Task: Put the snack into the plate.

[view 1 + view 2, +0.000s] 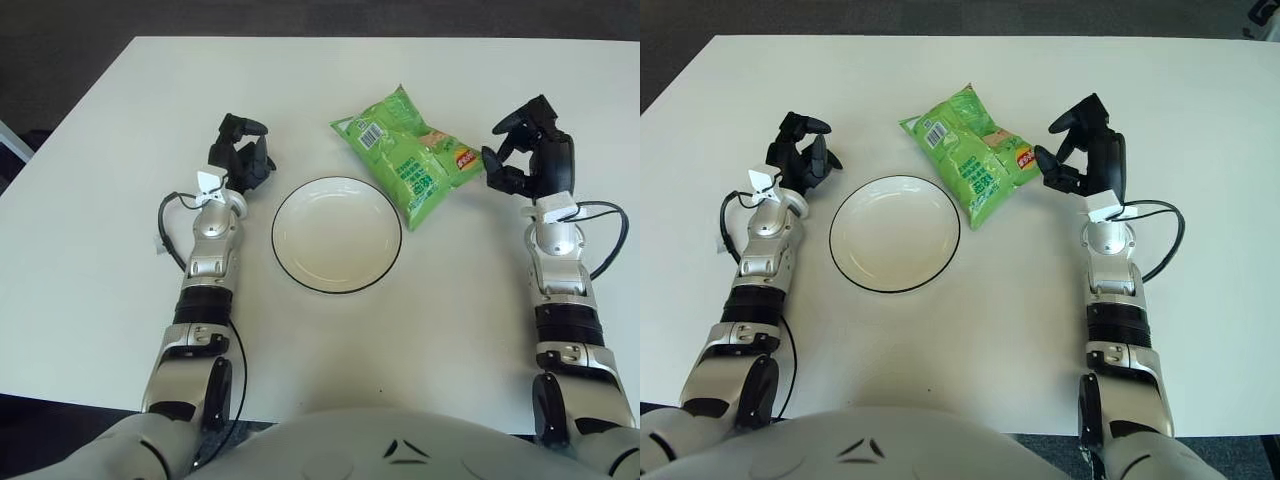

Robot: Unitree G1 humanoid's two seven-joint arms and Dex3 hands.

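Observation:
A green snack bag [408,158] lies flat on the white table [120,260], just up and right of a white plate with a dark rim [293,268] that has nothing in it. My right hand [522,150] is right beside the bag's right end, fingers curled and holding nothing, close to the bag's orange corner. My left hand [240,152] rests on the table left of the plate, fingers loosely curled and empty. The bag [975,155] and the right hand [1076,150] also show in the right eye view.
The table's far edge [380,40] meets dark floor beyond. Cables run along both forearms, one looping out to the right of my right wrist [605,225].

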